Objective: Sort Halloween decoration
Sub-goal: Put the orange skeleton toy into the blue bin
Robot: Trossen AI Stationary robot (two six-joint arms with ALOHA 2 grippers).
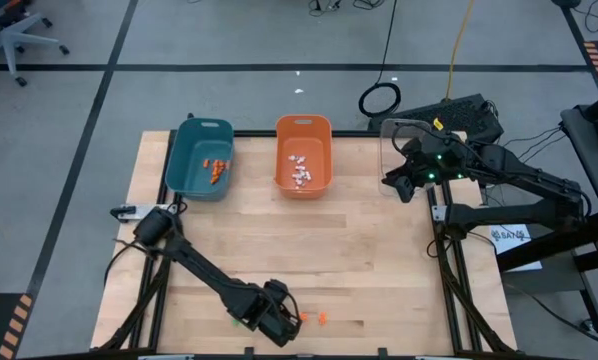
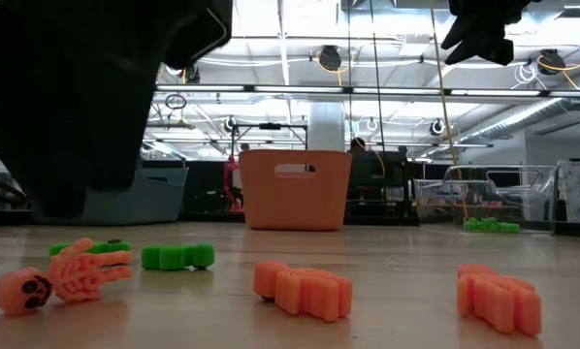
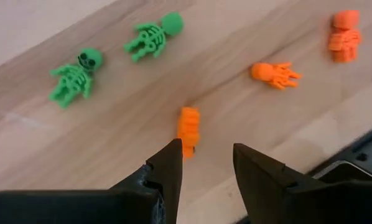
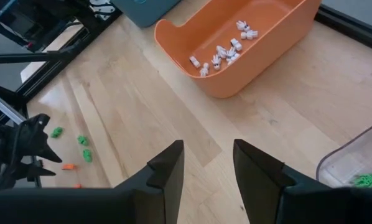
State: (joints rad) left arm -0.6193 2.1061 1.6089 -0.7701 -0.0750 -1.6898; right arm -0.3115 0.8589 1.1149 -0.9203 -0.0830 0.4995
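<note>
On the left of the high view we see the left arm reaching from its base at the table's left edge down toward the near edge, its forearm stretched low and diagonal across the wooden table (image 1: 359, 260). The left gripper (image 1: 279, 322) hangs low over the boards, pointing down, fingers parted with nothing between them. Just ahead of its fingertips in the left wrist view lies one orange trinket (image 3: 188, 129), with two green skeletons (image 3: 74, 78) and two more orange pieces (image 3: 275, 73) scattered close by on the wood. The low view shows the same loose cluster, including an orange skeleton (image 2: 62, 278) lying flat.

Moving right, we find the teal bin (image 1: 201, 158) at the far side holding orange trinkets (image 1: 217, 168), and beside it the orange bin (image 1: 303, 154) holding white trinkets (image 1: 300, 170).

Farther right, a clear bin (image 1: 394, 140) stands at the far right corner with green pieces (image 4: 369, 180) inside. The right arm is folded in from the right edge, its right gripper (image 1: 399, 185) held high over the table near the clear bin, tilted toward the centre. Its fingers stand apart and hold nothing.
</note>
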